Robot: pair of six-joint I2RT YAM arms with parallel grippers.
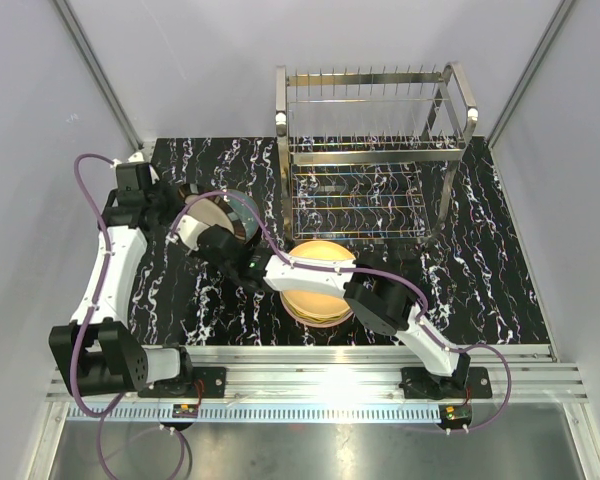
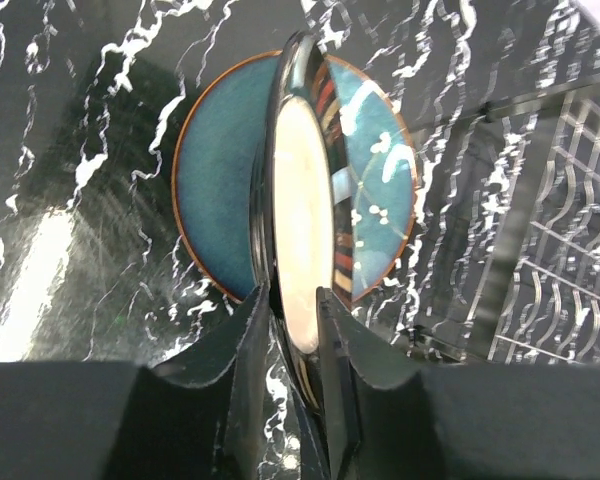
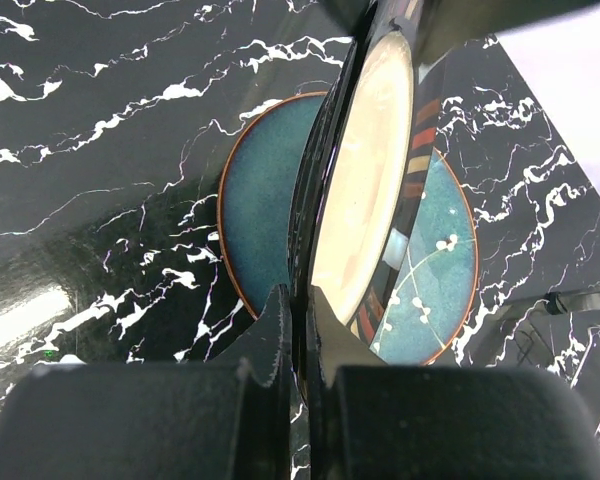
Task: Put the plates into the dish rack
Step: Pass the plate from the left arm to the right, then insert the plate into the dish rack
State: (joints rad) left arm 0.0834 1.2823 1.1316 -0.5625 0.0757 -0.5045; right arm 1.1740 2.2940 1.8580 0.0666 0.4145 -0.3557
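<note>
A dark brown-black plate with a cream centre (image 1: pixel 212 216) stands on edge above a blue sprig plate (image 1: pixel 248 214) that lies flat on the black marbled table. My left gripper (image 1: pixel 190 224) is opening around the dark plate's rim (image 2: pixel 298 200), one finger on each face. My right gripper (image 1: pixel 230 250) is shut on the opposite rim (image 3: pixel 355 190). The left fingers (image 3: pixel 450 20) show at the top of the right wrist view. The blue plate also shows below in the left wrist view (image 2: pixel 215 190) and in the right wrist view (image 3: pixel 265 200). The chrome dish rack (image 1: pixel 370 150) stands at the back right with no plates in it.
A stack of cream-yellow and orange plates (image 1: pixel 315 290) lies at the table's centre front, under the right arm. The rack's lower wire tier (image 2: pixel 560 260) is close on the right of the held plate. Grey walls enclose the table on three sides.
</note>
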